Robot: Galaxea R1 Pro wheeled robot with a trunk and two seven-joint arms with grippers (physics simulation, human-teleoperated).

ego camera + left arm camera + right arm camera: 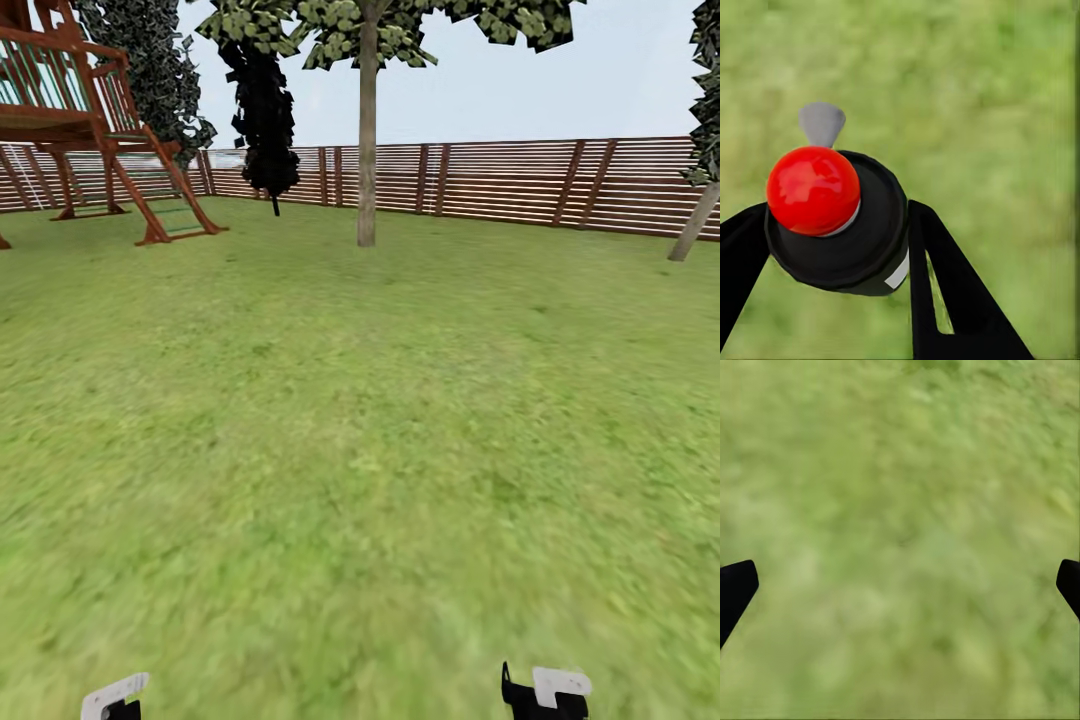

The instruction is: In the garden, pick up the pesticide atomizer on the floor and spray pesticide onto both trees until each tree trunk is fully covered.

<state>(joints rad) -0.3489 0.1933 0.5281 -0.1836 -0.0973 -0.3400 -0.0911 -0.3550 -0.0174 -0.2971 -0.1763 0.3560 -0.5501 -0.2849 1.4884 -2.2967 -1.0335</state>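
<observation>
Pesticide atomizer (844,225) clamped between black fingers (952,292) of left end effector (832,247), seen end-on: red cap toward camera, grey nozzle beyond, long axis along fingers. Right end effector (900,585) spread wide, nothing between tips. Below both: green lawn (360,430). Farther: pale tree trunk (367,150), slat fence (520,185), wooden play structure (90,110).

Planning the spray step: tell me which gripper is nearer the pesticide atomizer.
Left. The left gripper is shut on the pesticide atomizer, its fingers on either side of the black body. The right gripper is open over bare lawn, holding nothing.
</observation>
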